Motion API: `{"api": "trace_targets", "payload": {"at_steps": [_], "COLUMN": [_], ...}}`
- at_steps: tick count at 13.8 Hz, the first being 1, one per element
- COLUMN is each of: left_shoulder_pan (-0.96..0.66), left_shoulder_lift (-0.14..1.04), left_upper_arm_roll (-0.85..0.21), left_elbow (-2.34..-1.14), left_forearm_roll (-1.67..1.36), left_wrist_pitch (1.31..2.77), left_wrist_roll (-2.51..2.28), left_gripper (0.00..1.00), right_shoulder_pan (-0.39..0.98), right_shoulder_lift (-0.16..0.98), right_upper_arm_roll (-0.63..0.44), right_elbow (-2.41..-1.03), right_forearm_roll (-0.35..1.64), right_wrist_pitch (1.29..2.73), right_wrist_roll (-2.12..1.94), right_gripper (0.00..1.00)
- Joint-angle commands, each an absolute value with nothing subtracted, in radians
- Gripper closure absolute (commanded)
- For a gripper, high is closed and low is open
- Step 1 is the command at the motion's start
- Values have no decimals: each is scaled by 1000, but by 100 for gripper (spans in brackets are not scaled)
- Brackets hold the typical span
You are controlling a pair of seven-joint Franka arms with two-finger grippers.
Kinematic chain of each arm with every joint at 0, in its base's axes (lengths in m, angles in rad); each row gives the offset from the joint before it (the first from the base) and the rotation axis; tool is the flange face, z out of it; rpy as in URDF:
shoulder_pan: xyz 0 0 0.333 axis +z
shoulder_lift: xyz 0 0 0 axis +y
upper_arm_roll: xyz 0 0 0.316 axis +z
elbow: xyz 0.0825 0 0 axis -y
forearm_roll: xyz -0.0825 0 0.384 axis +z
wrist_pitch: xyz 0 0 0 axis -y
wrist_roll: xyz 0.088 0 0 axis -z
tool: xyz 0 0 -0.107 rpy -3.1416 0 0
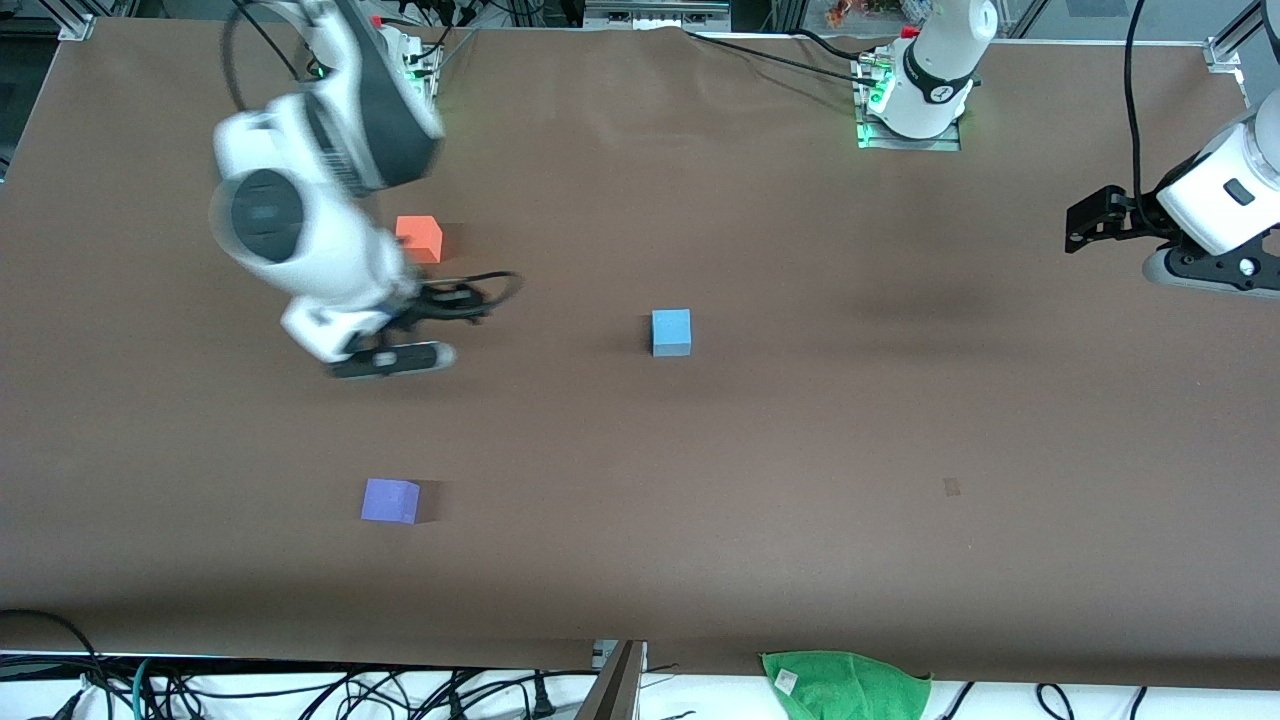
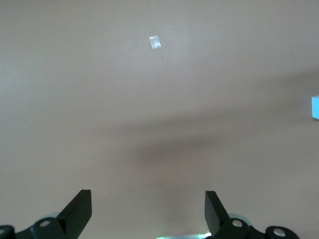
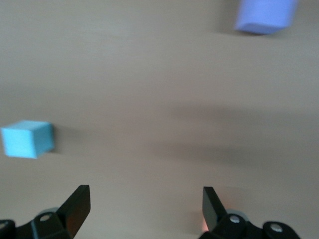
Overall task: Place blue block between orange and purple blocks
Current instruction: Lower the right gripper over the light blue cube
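Note:
The blue block [image 1: 671,332] sits near the table's middle, and it also shows in the right wrist view [image 3: 27,139] and at the edge of the left wrist view [image 2: 315,107]. The orange block [image 1: 419,238] lies toward the right arm's end, partly beside that arm's wrist. The purple block [image 1: 390,500] lies nearer the front camera, roughly in line with the orange one; the right wrist view shows it too [image 3: 264,15]. My right gripper [image 1: 445,325] hangs open and empty over bare table between orange and purple [image 3: 146,199]. My left gripper [image 1: 1080,228] waits open and empty at its own end [image 2: 148,199].
A green cloth [image 1: 845,685] lies at the table's front edge. A small dark mark [image 1: 951,487] sits on the brown mat toward the left arm's end. Cables run along the front edge and by the arms' bases.

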State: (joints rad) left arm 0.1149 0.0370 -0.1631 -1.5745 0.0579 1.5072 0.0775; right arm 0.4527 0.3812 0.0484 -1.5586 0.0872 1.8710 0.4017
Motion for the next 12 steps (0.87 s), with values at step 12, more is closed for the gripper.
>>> {"api": "trace_targets", "payload": {"at_steps": [12], "left_shoulder_pan": [18], "left_shoulder_lift": [-55], "left_upper_arm_roll": [-71], "left_elbow": [-1675], "left_forearm_roll": [40], "left_wrist_pitch": [1522], "left_wrist_roll": [29], "left_gripper": [0], "right_shoulder_pan": [853], "right_shoulder_lift": [805], "right_upper_arm_roll": [26], "right_elbow": [-1407], "right_forearm_roll": [-127], "right_wrist_pitch": [2362], "right_wrist_roll": [945], "right_gripper": [1]}}
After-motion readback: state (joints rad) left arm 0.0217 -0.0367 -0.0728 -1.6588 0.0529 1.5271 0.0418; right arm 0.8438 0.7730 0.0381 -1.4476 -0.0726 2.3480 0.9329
